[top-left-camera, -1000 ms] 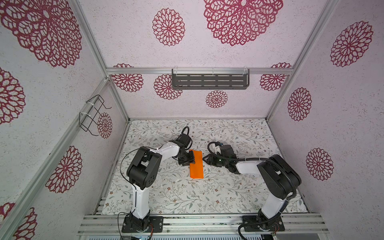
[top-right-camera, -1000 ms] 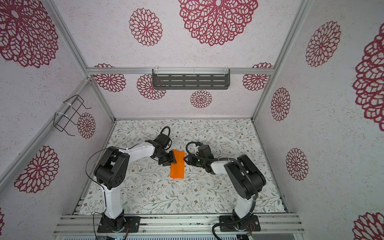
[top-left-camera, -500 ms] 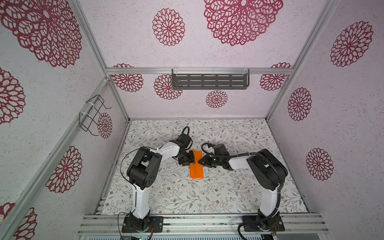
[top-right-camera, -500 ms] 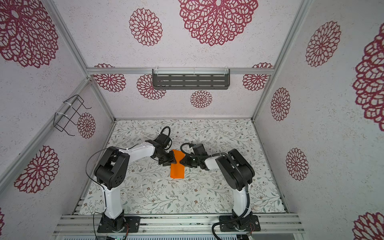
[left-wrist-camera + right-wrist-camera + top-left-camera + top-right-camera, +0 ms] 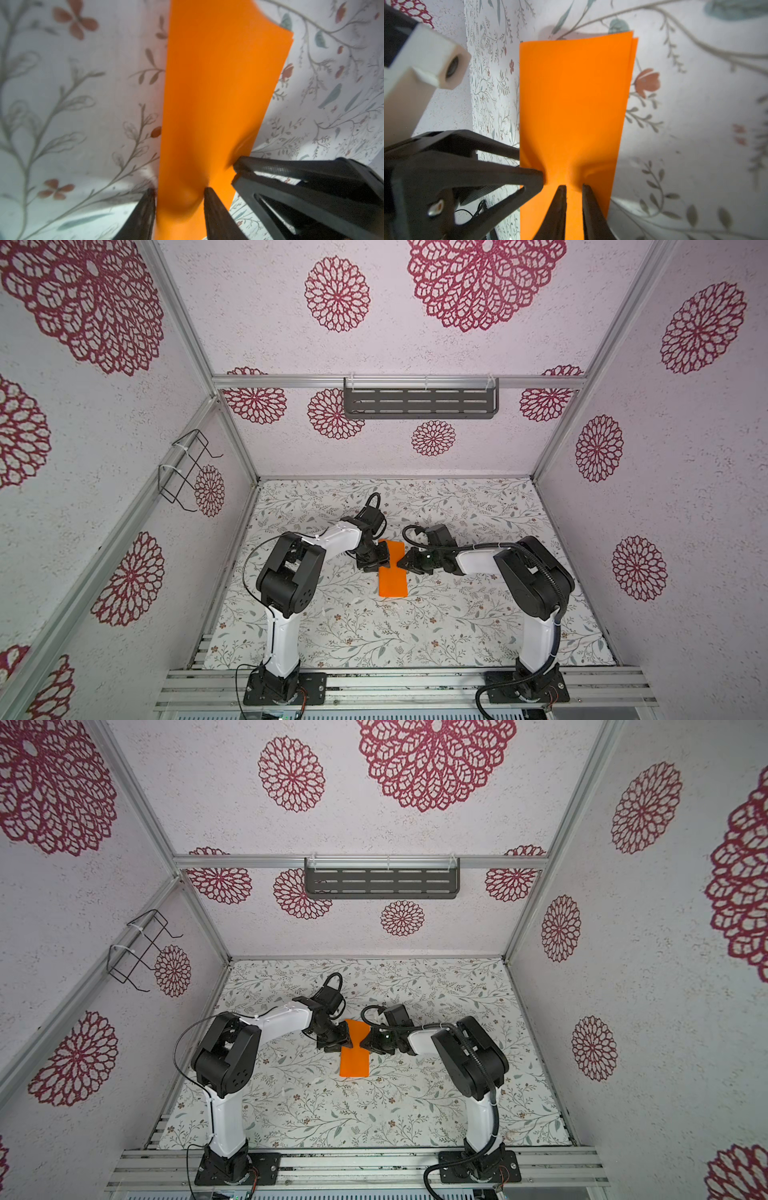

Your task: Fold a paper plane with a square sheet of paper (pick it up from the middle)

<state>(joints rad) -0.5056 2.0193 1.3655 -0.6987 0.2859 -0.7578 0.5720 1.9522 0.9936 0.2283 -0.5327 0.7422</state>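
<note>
The square sheet of paper is bright orange and lies folded into a narrow rectangle on the floral table, drawn in at its waist. My left gripper sits at its left edge, jaws partly apart, with a hump of paper bulging between the fingers and touching both. My right gripper sits opposite at the right edge, its jaws nearly together on a raised ridge of the paper. The doubled edges show at the paper's far end. No paper plane is in view.
The floral table mat is ringed by patterned walls. A dark slotted shelf hangs on the back wall and a wire rack on the left wall. Both arm bases stand on the front rail.
My right gripper moved left to the paper's right edge and its jaws closed on a ridge, drawing the paper in at its waist. The left arm stayed put, its jaws slightly wider.
</note>
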